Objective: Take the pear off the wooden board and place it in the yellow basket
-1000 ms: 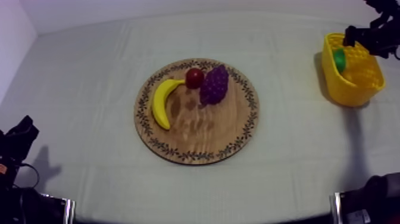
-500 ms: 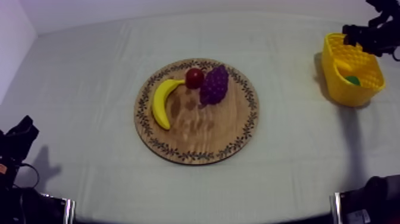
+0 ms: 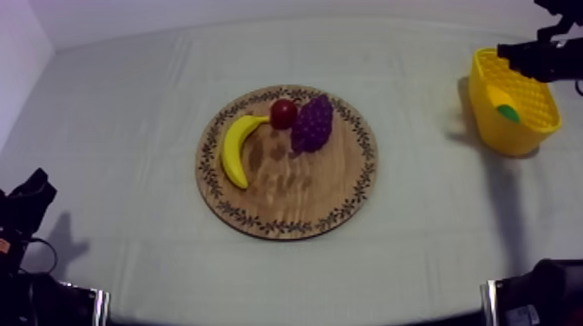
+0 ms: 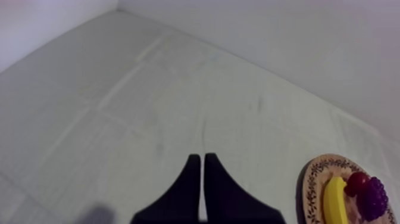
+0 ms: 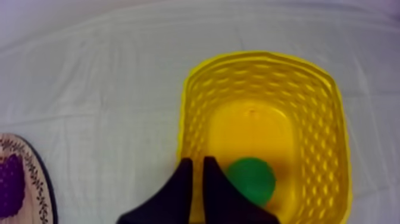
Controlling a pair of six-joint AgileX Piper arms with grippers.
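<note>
Pear (image 5: 252, 180) lies in yellow basket (image 5: 191, 119), seemingly just below right claw (image 5: 198, 161).

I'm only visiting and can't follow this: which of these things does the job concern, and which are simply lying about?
Part of the job: pear, lying in the yellow basket; wooden board.
Just lying about: banana, bunch of grapes, small red fruit, all on the board.

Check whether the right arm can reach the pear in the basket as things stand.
Probably yes. The right gripper hangs just over the open-topped basket, and the pear lies alone on its floor with nothing covering it. The fingers are shut, so they must open first.
</note>
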